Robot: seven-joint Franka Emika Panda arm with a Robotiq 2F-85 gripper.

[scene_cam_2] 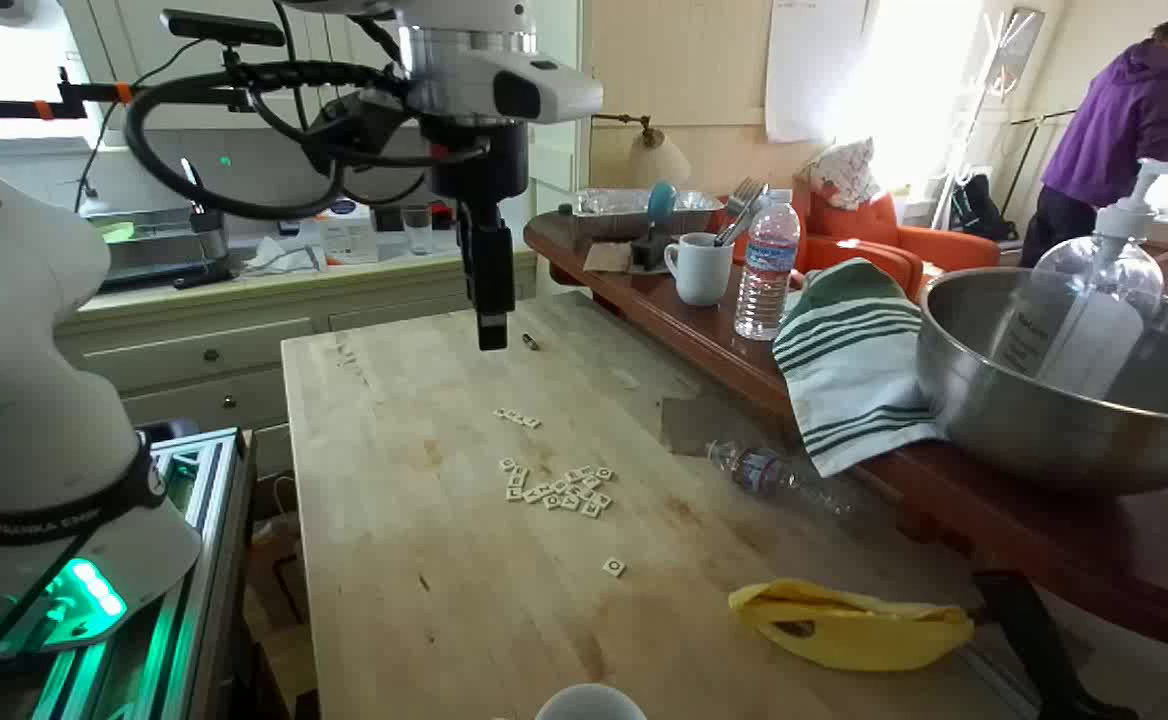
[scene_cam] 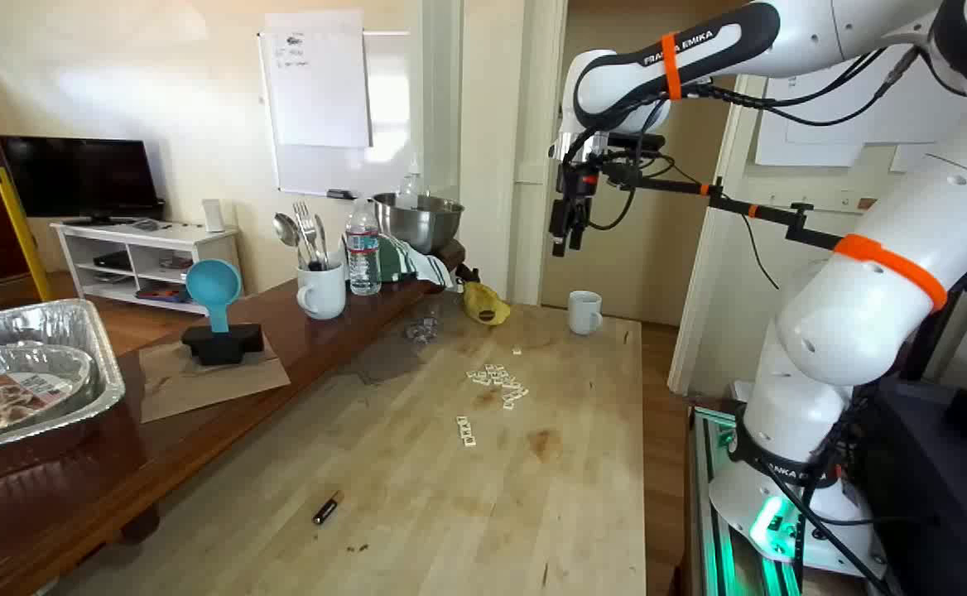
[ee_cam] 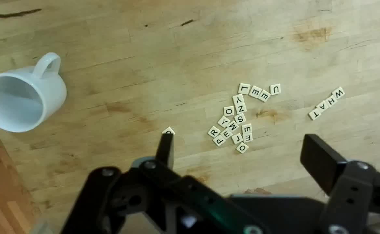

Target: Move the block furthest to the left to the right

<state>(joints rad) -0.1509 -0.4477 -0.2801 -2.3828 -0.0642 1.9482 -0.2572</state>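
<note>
White mug [ee_cam: 24, 94] sits leftmost in the wrist view, likely no part of the job. Next, the lone O tile [ee_cam: 168, 130], on the table [ee_cam: 177, 61], partly hidden behind a finger of the gripper [ee_cam: 237, 138]; leftmost block from here, so probably the target. Fingers spread wide, nothing between them, high above the table in both exterior views. Through the gap shows the letter cluster [ee_cam: 232, 125]; then, furthest right, the WHAT row [ee_cam: 328, 102]. Target unsure though: in both exterior views the WHAT row has the leftmost tile. Progress: no tile held, so my call is nothing done, though this moment alone can't rule out a finished move. To do: go down, pinch the tile, lift, carry it right past the others, set down, let go.
</note>
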